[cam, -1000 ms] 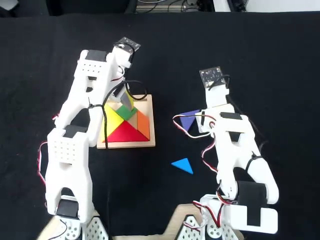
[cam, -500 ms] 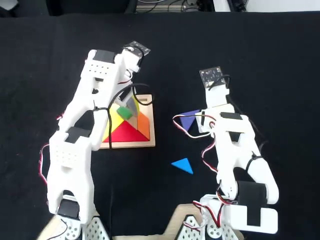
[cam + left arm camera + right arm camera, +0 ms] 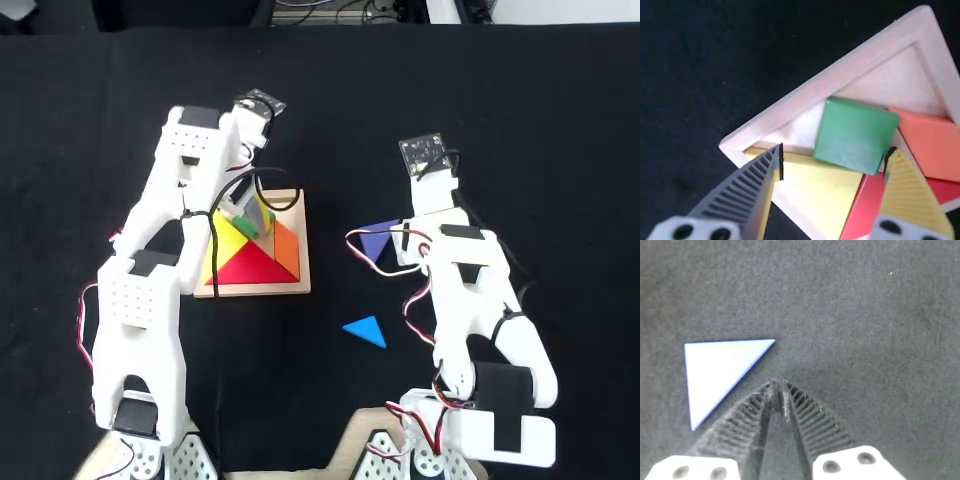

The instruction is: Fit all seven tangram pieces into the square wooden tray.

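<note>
The square wooden tray [image 3: 255,290] holds yellow, red and orange pieces. My left gripper [image 3: 250,215] hangs over its far part. In the left wrist view this gripper [image 3: 832,157] is open, and the green square [image 3: 855,132] lies loose and askew between its fingers, over the edge of the yellow piece [image 3: 825,187] beside bare tray floor. My right gripper [image 3: 777,390] is shut on nothing, its tips on the black cloth next to a triangle [image 3: 720,370]. From above, that purple triangle [image 3: 378,238] lies right of the tray. The blue triangle [image 3: 366,331] lies nearer the front.
A black cloth covers the table. The tray rim [image 3: 805,95] stands raised around the pieces. White and red cables hang from both arms, one loop close to the purple triangle.
My left arm swung a little to the right over the tray and has come back left. The right arm and the two loose triangles have not moved.
</note>
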